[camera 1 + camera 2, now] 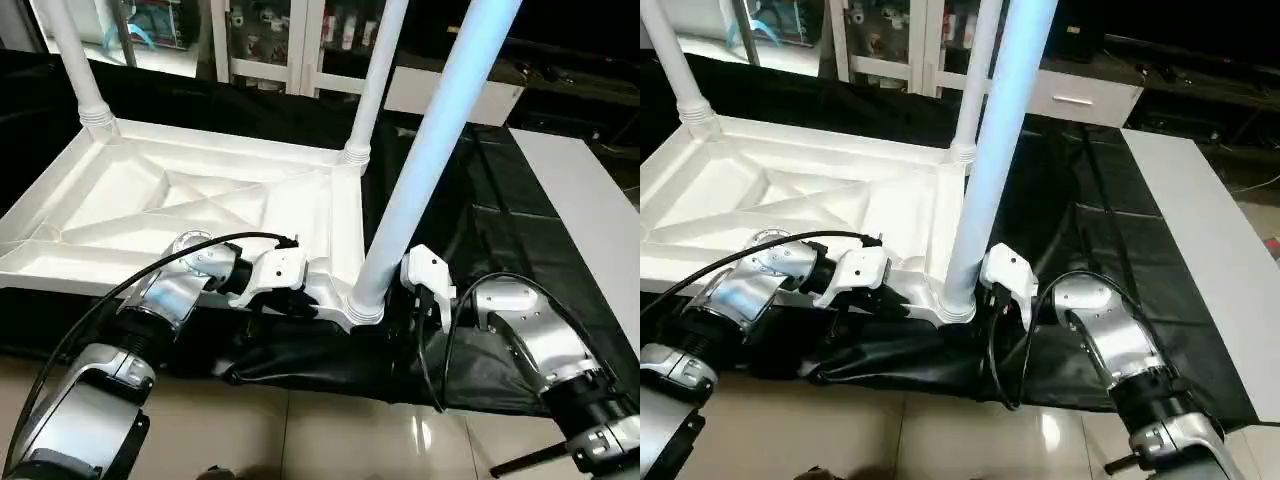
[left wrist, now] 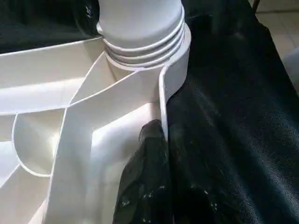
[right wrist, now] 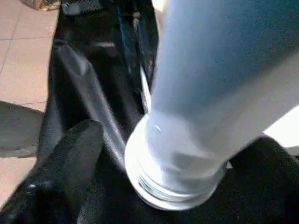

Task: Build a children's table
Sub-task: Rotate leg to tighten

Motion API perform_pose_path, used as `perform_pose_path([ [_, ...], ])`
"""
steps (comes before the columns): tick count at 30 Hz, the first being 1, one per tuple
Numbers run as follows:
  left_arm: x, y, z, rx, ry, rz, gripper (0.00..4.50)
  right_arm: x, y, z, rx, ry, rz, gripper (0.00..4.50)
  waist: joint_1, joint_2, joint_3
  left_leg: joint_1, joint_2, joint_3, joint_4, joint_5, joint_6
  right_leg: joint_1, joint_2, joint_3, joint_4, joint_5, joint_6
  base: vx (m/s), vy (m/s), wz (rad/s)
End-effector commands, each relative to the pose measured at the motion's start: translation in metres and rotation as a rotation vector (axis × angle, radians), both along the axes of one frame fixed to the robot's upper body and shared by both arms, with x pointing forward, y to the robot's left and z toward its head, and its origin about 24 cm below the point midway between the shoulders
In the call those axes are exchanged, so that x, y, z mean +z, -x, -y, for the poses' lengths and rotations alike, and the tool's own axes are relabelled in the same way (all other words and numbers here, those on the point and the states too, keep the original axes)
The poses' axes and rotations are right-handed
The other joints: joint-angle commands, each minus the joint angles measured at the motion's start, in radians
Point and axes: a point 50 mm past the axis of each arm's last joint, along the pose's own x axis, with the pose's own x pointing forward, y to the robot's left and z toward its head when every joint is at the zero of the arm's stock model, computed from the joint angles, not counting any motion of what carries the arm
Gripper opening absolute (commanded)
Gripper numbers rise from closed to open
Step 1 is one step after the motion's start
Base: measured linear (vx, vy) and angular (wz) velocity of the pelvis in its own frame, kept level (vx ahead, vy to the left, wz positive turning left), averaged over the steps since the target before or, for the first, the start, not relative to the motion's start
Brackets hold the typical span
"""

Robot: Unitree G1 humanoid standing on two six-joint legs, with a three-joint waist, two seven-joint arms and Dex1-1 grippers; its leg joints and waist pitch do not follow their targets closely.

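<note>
Head views cut off leg tops; tabletop lay underside-up. Right gripper straddled leg, grip unclear; left gripper grip unclear.

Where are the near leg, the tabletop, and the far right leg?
near leg (image 1: 420,180), left eye view, middle of its shaft.
tabletop (image 1: 110,200), left eye view, ribbed underside facing up.
far right leg (image 1: 372,90), left eye view, shaft above its corner socket.

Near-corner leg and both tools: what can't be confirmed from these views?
- Near-corner leg: top cut off by the head views' upper edge; its length is unknown.
- Thread seating in the socket: blurred in the right wrist view.
- Right tool: fingers flank the leg, contact unclear.
- Left tool: grip on the tabletop rim hidden by its white housing.
</note>
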Motion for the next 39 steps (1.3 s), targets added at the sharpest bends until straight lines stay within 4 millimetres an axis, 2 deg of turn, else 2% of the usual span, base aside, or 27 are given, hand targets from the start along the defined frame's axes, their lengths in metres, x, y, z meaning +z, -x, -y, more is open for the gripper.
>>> perform_pose_path([
  [1,-0.029,0.017,0.003,-0.068,-0.1,-0.117,0.0,-0.001,-0.002,-0.001,0.008,0.017,-0.005,3.85,-0.002,0.007,-0.059,0.01,0.016,0.001,-0.055,-0.189,0.049,0.042,-0.069,0.039,-0.061,-0.085,-0.242,0.0,0.0,0.0],
  [2,-0.029,0.017,0.003,-0.068,-0.1,-0.117,0.0,-0.001,-0.002,-0.001,0.008,0.017,-0.005,3.67,-0.002,0.007,-0.059,0.01,0.016,0.001,-0.055,-0.189,0.049,0.042,-0.069,0.039,-0.061,-0.085,-0.242,0.0,0.0,0.0],
  [5,-0.029,0.017,0.003,-0.068,-0.1,-0.118,0.0,-0.001,-0.004,-0.001,0.006,0.017,-0.005,3.54,-0.003,0.008,-0.059,0.011,0.017,0.001,-0.056,-0.194,0.041,0.042,-0.068,0.04,-0.06,-0.095,-0.237,0.0,0.0,0.0],
  [11,-0.029,0.017,0.002,-0.063,-0.107,-0.118,0.0,-0.002,-0.005,-0.001,0.021,0.018,-0.011,2.87,-0.002,0.008,-0.062,0.011,0.017,0.004,-0.053,-0.178,0.051,0.043,-0.068,0.04,-0.057,-0.063,-0.247,0.0,0.0,0.0],
  [19,-0.03,0.018,0.0,-0.056,-0.127,-0.127,0.0,-0.008,-0.002,-0.002,0.011,0.003,-0.034,2.69,-0.001,0.01,-0.063,0.011,0.016,0.004,-0.052,-0.166,0.055,0.045,-0.067,0.04,-0.054,-0.04,-0.252,0.0,0.0,0.0],
  [21,-0.031,0.014,0.002,-0.002,-0.122,-0.101,0.0,-0.01,-0.008,-0.008,-0.102,-0.038,-0.034,2.68,-0.002,0.01,-0.063,0.011,0.016,0.005,-0.052,-0.169,0.053,0.043,-0.067,0.04,-0.055,-0.046,-0.253,0.0,0.0,0.0],
  [22,-0.031,0.01,0.004,0.033,-0.115,-0.078,0.0,-0.011,-0.012,-0.011,-0.179,-0.06,-0.034,2.68,-0.005,0.01,-0.06,0.011,0.015,0.004,-0.055,-0.192,0.041,0.04,-0.065,0.04,-0.059,-0.086,-0.243,0.0,0.0,0.0],
  [23,-0.031,0.01,0.004,0.039,-0.113,-0.075,0.0,-0.012,-0.013,-0.012,-0.191,-0.064,-0.035,2.67,-0.007,0.009,-0.056,0.012,0.015,0.002,-0.059,-0.238,0.021,0.038,-0.068,0.04,-0.069,-0.169,-0.225,0.0,0.0,0.0],
  [24,-0.031,0.005,0.007,0.092,-0.102,-0.051,0.0,-0.013,-0.017,-0.016,-0.285,-0.102,-0.048,2.67,-0.009,0.009,-0.055,0.013,0.015,0.001,-0.06,-0.26,0.014,0.036,-0.069,0.04,-0.072,-0.211,-0.215,0.0,0.0,0.0],
  [25,-0.03,0.001,0.01,0.131,-0.091,-0.026,0.0,-0.015,-0.02,-0.02,-0.363,-0.127,-0.056,2.67,-0.011,0.009,-0.053,0.014,0.015,-0.003,-0.063,-0.293,-0.003,0.035,-0.071,0.04,-0.079,-0.292,-0.19,0.0,0.0,0.0],
  [26,-0.03,0.001,0.01,0.131,-0.091,-0.026,0.0,-0.015,-0.02,-0.02,-0.363,-0.127,-0.056,2.67,-0.013,0.01,-0.053,0.015,0.016,-0.005,-0.064,-0.308,-0.01,0.032,-0.072,0.04,-0.082,-0.327,-0.179,-0.053,-0.004,-0.04],
  [27,-0.028,-0.007,0.019,0.228,-0.037,0.001,0.0,-0.02,-0.026,-0.027,-0.536,-0.168,-0.09,2.67,-0.019,0.011,-0.053,0.014,0.014,-0.011,-0.068,-0.327,-0.03,0.028,-0.072,0.039,-0.087,-0.382,-0.155,-0.054,-0.001,-0.05],
  [30,-0.026,-0.016,0.029,0.332,-0.002,0.033,0.0,-0.026,-0.032,-0.033,-0.706,-0.173,-0.1,2.67,-0.033,0.009,-0.052,0.009,0.01,-0.019,-0.071,-0.358,-0.047,0.028,-0.073,0.034,-0.093,-0.446,-0.131,-0.036,0.003,-0.04],
  [32,-0.024,-0.025,0.037,0.438,0.01,0.076,0.0,-0.029,-0.038,-0.039,-0.854,-0.151,-0.072,2.67,-0.039,0.017,-0.055,0.01,0.011,-0.023,-0.072,-0.365,-0.055,0.024,-0.074,0.034,-0.094,-0.447,-0.125,0.0,0.0,0.0],
  [33,-0.024,-0.027,0.04,0.467,0.017,0.086,0.0,-0.029,-0.04,-0.042,-0.898,-0.153,-0.068,2.66,-0.042,0.014,-0.056,0.011,0.009,-0.025,-0.071,-0.367,-0.058,0.023,-0.073,0.034,-0.095,-0.432,-0.129,0.0,0.0,0.0],
  [34,-0.023,-0.029,0.043,0.495,0.022,0.094,0.0,-0.029,-0.041,-0.044,-0.94,-0.155,-0.067,2.66,-0.041,0.01,-0.055,0.012,0.006,-0.023,-0.069,-0.367,-0.047,0.022,-0.071,0.035,-0.098,-0.416,-0.129,0.0,0.0,0.0],
  [35,-0.022,-0.033,0.047,0.562,0.032,0.126,0.0,-0.029,-0.044,-0.05,-1.05,-0.169,-0.06,2.66,-0.04,0.012,-0.055,0.016,0.006,-0.021,-0.067,-0.366,-0.038,0.017,-0.07,0.038,-0.098,-0.396,-0.133,0.0,0.0,0.0],
  [37,-0.023,-0.034,0.049,0.584,0.029,0.137,0.0,-0.028,-0.045,-0.054,-1.092,-0.156,-0.036,2.66,-0.042,0.015,-0.057,0.014,0.003,-0.02,-0.067,-0.36,-0.032,0.014,-0.07,0.04,-0.097,-0.379,-0.14,0.0,0.0,0.0],
  [38,-0.023,-0.036,0.053,0.606,0.026,0.153,0.0,-0.027,-0.045,-0.065,-1.092,-0.137,0.002,2.66,-0.04,0.015,-0.06,0.011,0.003,-0.021,-0.067,-0.343,-0.03,0.022,-0.068,0.039,-0.094,-0.349,-0.141,0.0,0.0,0.0],
  [39,-0.024,-0.036,0.053,0.608,0.025,0.155,0.0,-0.026,-0.045,-0.068,-1.087,-0.134,0.013,2.66,-0.041,0.012,-0.061,0.011,0.004,-0.018,-0.066,-0.331,-0.029,0.02,-0.067,0.04,-0.094,-0.327,-0.142,0.0,0.0,0.0],
])
